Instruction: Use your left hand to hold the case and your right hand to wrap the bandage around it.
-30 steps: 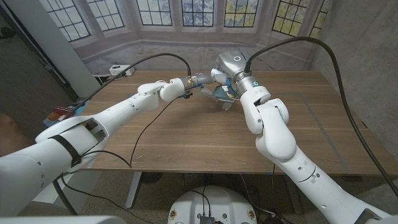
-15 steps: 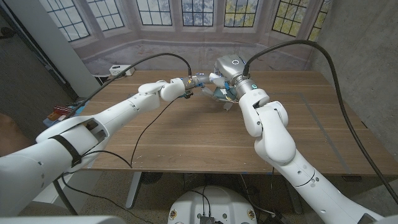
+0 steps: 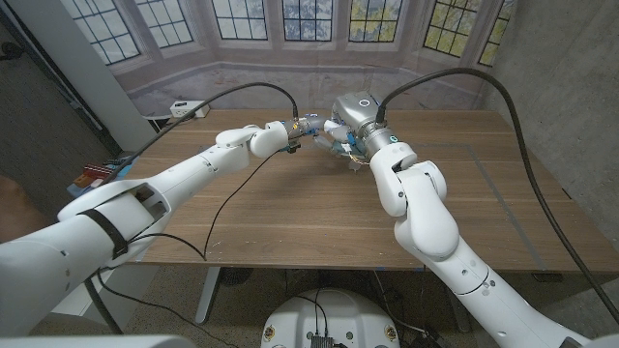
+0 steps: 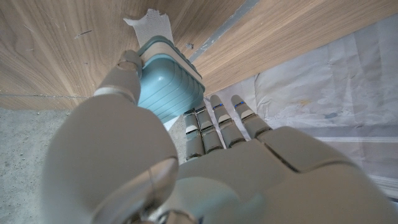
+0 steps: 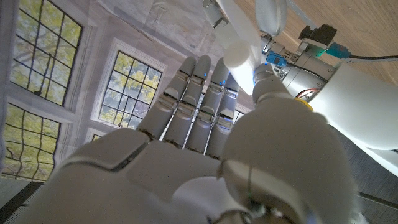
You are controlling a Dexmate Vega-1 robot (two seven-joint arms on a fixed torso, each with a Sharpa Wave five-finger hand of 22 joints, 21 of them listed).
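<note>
In the left wrist view a teal ribbed case (image 4: 166, 90) sits between the thumb and fingers of my left hand (image 4: 186, 155). White bandage (image 4: 151, 26) is wound over its far end, and a loose tail sticks out against the table. From the head camera, the left hand (image 3: 306, 128) and right hand (image 3: 338, 130) meet above the table's far middle, with a bit of the case (image 3: 336, 146) showing below them. My right hand (image 5: 205, 130) holds a white bandage roll (image 5: 239, 55) between thumb and fingers, close to my left wrist (image 5: 311, 68).
A black cable (image 3: 227, 198) hangs from the left arm over the wooden table (image 3: 290, 222). A small white device (image 3: 184, 108) lies at the far left corner. Books (image 3: 97, 174) sit beyond the left edge. The right forearm (image 3: 411, 193) crosses the table's right middle.
My right hand and wrist have shifted left, closer to the left hand, covering more of the case. The left arm has stayed where it was.
</note>
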